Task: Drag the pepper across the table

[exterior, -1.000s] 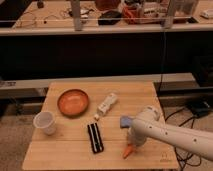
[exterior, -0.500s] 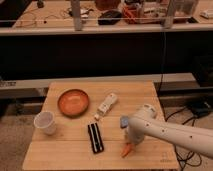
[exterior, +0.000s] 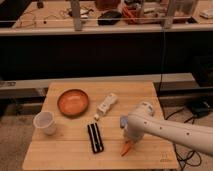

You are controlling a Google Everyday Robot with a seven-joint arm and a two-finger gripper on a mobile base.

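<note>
The pepper (exterior: 126,148) is a small orange cone lying on the light wooden table (exterior: 65,152), near the front edge and right of centre. Only its lower tip shows; the rest is hidden under my arm. My gripper (exterior: 132,137) reaches down from the right at the end of the white arm and sits right on the pepper's upper end. The arm's body covers the gripper. A bit of blue cloth (exterior: 122,121) peeks out just left of the arm.
A round orange bowl (exterior: 73,102) stands at the back left, with a white cup (exterior: 44,122) in front of it. A black flat object (exterior: 94,137) lies in the middle and a white object (exterior: 106,104) behind it. A dark mark (exterior: 163,160) is near the front right corner.
The arm has shifted slightly to the left and away from the front edge. The pepper's visible tip has barely moved with it.
</note>
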